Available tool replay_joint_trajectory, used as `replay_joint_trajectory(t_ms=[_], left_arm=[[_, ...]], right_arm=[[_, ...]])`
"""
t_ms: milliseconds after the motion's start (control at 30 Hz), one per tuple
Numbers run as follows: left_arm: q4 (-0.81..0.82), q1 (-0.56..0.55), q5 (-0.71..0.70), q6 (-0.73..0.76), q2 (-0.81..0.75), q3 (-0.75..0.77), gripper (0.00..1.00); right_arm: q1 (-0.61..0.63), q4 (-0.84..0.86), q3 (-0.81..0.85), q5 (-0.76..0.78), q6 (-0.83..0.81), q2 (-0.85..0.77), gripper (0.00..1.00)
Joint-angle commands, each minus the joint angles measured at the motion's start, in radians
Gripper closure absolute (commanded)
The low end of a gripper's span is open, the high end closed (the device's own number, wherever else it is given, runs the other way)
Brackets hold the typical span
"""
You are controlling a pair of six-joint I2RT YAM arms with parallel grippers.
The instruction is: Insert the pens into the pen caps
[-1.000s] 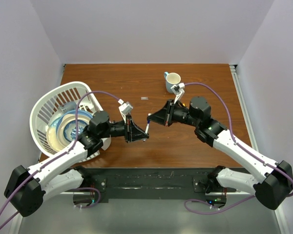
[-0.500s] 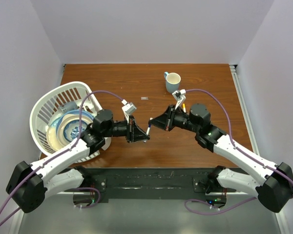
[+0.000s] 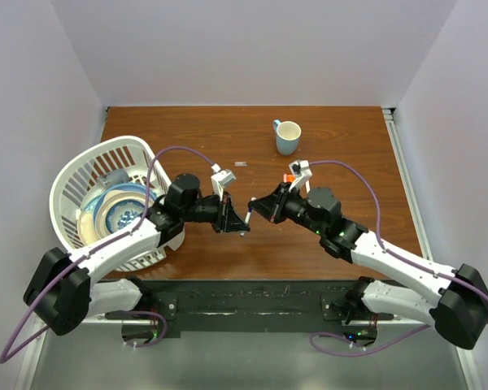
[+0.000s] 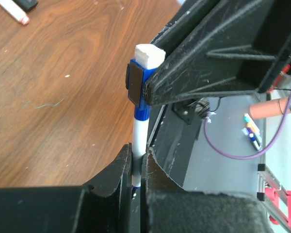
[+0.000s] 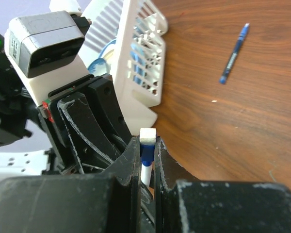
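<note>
Meeting tip to tip above the middle of the tabletop [image 3: 187, 134], with the left hand [image 4: 136, 162] and the right hand [image 5: 146, 151] facing each other. Gripping a white pen [image 4: 137, 138] in the left hand, fingers [image 4: 117, 170] drawn narrow against the barrel, with the pen standing straight out past the fingertips. Capped at its far end with a blue cap [image 4: 141, 92], with a black clip on one side and a white block on top. Pinched in the right hand by that cap, fingers closed tight on either side of it just below the white block. Cannot tell whether seated fully home on the barrel. Held up clear of the wood between the two hands.

Lying flat on the wood well beyond the right hand, up and to the right in its wrist view: a blue pen [image 5: 234, 53], apart from everything else. Far past the left hand, at the top left corner of its wrist view: a pink-tipped white pen [image 4: 12, 9], with a dark item just beside it, cut off by the edge and too little seen to name.

Behind the left hand, close by its arm: a white basket [image 3: 81, 175] holding a blue-patterned plate [image 3: 114, 215]. Beyond the right hand, toward the back of the tabletop: a pale mug [image 3: 287, 136], upright, well apart from both hands.
</note>
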Motion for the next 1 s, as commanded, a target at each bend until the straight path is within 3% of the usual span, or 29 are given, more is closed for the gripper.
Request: replay_joint_trajectory(t_ms=[0, 300, 433, 600, 700, 967], left_arm=[[0.176, 0.060, -0.233, 0.045, 0.020, 0.141, 1.00], [0.197, 0.117, -0.261, 0.039, 0.066, 0.152, 1.00], [0.235, 0.118, -0.247, 0.002, 0.054, 0.153, 1.00], [0.369, 0.120, -0.148, -0.024, 0.010, 0.084, 1.00], [0.446, 0.121, -0.109, -0.033, -0.052, 0.018, 1.00], [0.377, 0.121, -0.128, 0.007, -0.086, 0.031, 1.00]], right_arm=[[0.147, -0.125, -0.064, -0.151, 0.019, 0.042, 1.00], [0.241, -0.210, -0.062, -0.016, 0.016, 0.098, 1.00], [0.297, -0.052, -0.078, -0.078, 0.022, 0.144, 1.00], [0.319, -0.004, -0.062, -0.238, -0.008, 0.177, 1.00], [0.331, -0.123, -0.026, -0.219, -0.065, 0.171, 1.00], [0.336, -0.290, 0.025, -0.129, -0.111, 0.103, 1.00]])
